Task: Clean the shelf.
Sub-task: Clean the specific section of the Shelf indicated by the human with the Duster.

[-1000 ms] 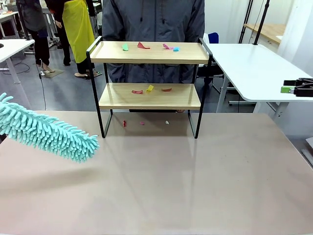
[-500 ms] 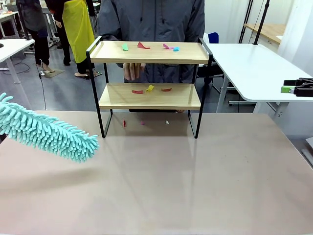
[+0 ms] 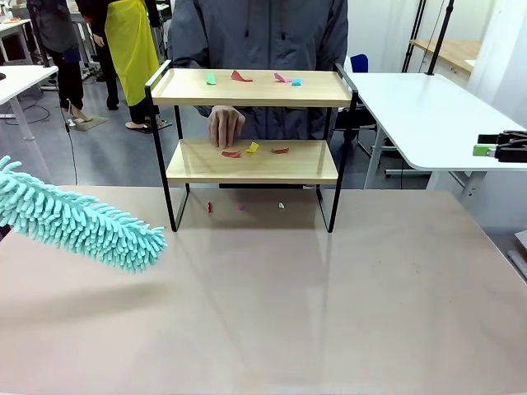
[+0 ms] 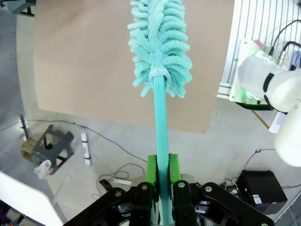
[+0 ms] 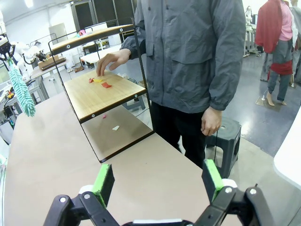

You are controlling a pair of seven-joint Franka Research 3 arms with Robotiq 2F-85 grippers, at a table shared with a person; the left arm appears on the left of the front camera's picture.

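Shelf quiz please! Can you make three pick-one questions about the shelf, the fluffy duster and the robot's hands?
1. Where is the person's hand? A on the top board; B over the lower board of the shelf; C flat on the table.
2. What colour is the duster? A yellow; B red; C turquoise.
3. What is the robot's left hand doing? A shut on the duster's handle; B open and empty; C holding a cup.
Answers: 1 B, its fingertips are near the red scrap. 2 C, the fluffy head is turquoise. 3 A, the green pads squeeze the handle.
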